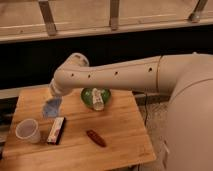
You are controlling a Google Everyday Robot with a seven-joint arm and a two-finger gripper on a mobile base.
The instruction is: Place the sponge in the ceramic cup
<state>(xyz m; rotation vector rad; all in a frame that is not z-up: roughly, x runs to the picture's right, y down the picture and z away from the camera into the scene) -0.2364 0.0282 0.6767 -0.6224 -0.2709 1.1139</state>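
While the sponge (52,108) is pinched in the closed claw (54,98), it is held over the left part of the tabletop (120,135), apart from the white cup (27,131). A black-and-white bar (56,130) is seen just beside the cup, and a green bowl (85,94) is set farther back.

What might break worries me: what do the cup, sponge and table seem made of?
The cup looks white and smooth, ceramic or plastic. The sponge, shut in the gripper above the left of the table, looks light blue, matte, soft foam. The table looks wooden: warm brown, board lines.
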